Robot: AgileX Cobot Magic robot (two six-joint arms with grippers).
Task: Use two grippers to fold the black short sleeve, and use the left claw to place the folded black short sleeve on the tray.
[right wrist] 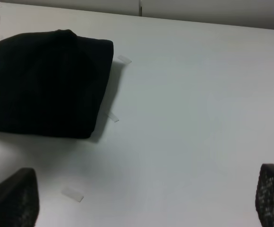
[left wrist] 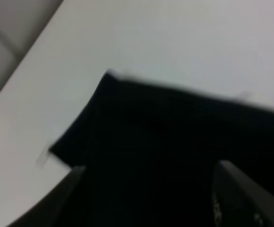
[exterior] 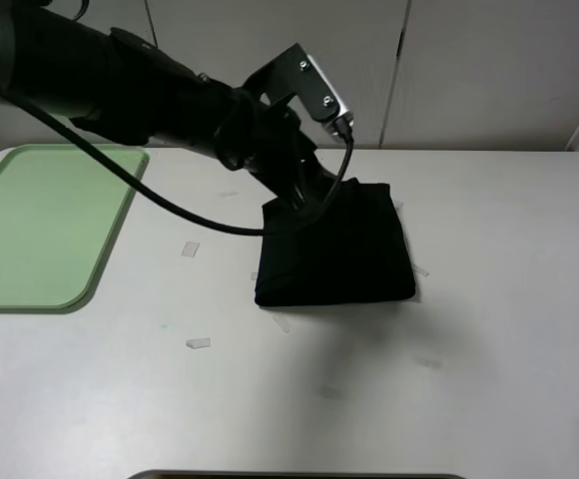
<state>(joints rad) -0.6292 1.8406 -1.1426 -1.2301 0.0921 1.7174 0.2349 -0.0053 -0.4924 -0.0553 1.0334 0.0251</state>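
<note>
Lying folded and nearly square, the black short sleeve sits beneath spread left fingers; right fingers spread too.

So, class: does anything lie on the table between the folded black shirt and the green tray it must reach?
Only small clear tape scraps lie on the table between the folded black shirt and the green tray. Nothing visible blocks the path.

The bench lies bare to the right of and in front of the folded black short sleeve, giving open passage there. The left arm reaches from the back left, raised high above the table, to over the garment; the tray carries nothing.
</note>
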